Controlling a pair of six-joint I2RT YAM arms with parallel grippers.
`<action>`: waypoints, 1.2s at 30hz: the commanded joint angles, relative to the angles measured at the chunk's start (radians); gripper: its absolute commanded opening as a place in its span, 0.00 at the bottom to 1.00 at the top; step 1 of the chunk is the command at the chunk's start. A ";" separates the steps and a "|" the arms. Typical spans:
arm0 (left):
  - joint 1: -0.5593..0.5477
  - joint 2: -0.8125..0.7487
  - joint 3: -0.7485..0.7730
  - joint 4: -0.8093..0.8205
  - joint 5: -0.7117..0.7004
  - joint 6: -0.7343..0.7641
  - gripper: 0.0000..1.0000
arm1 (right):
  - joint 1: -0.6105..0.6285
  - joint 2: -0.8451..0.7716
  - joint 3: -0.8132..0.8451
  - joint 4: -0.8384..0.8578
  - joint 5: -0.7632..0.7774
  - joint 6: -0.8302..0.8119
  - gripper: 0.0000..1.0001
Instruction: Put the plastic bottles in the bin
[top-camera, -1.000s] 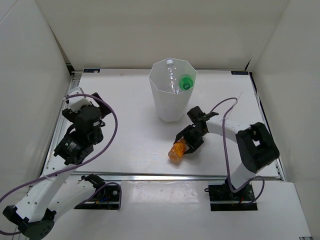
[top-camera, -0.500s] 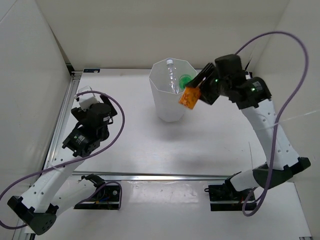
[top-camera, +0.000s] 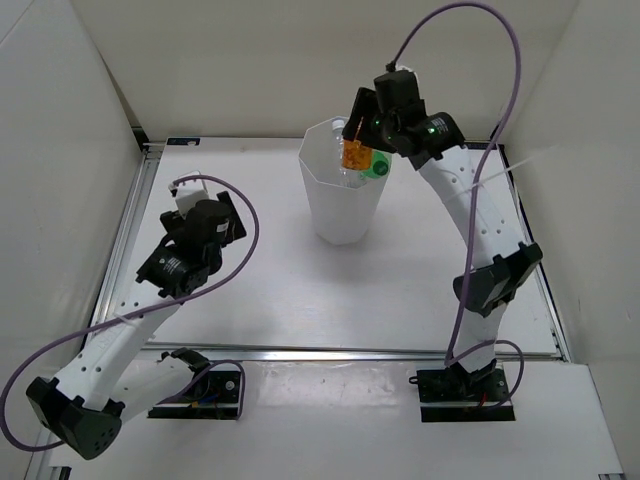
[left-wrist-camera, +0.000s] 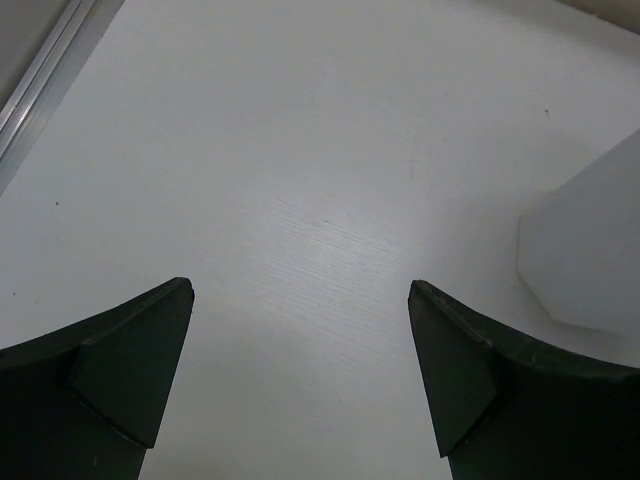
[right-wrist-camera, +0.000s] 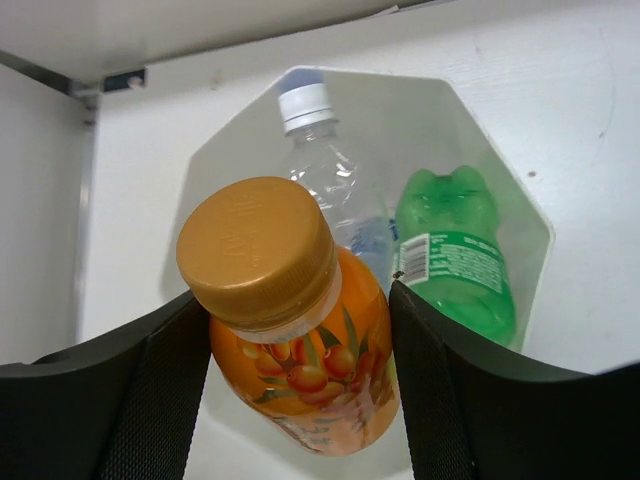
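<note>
My right gripper is shut on the orange bottle and holds it over the open mouth of the white faceted bin. In the right wrist view the orange bottle, with its gold cap, sits between my fingers above the bin. Inside the bin lie a clear bottle with a white cap and a green bottle. My left gripper is open and empty above bare table at the left. The other bottles are in view.
The white enclosure walls stand close at the back and both sides. A metal rail runs along the table's left edge. The bin's base shows at the right of the left wrist view.
My right arm lifted the orange bottle from the table, swung it up and away from me, and now holds it over the bin's mouth. My left arm shifted slightly right and toward me.
</note>
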 joint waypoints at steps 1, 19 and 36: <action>0.036 -0.007 0.037 -0.056 0.062 0.011 0.99 | 0.023 -0.015 0.023 0.118 0.041 -0.175 0.26; 0.130 0.062 0.083 -0.084 0.121 -0.029 0.99 | -0.012 -0.178 0.001 -0.016 0.106 -0.187 1.00; 0.181 0.079 0.079 -0.084 0.228 -0.098 0.99 | -0.247 -0.451 -0.404 -0.124 -0.124 -0.052 1.00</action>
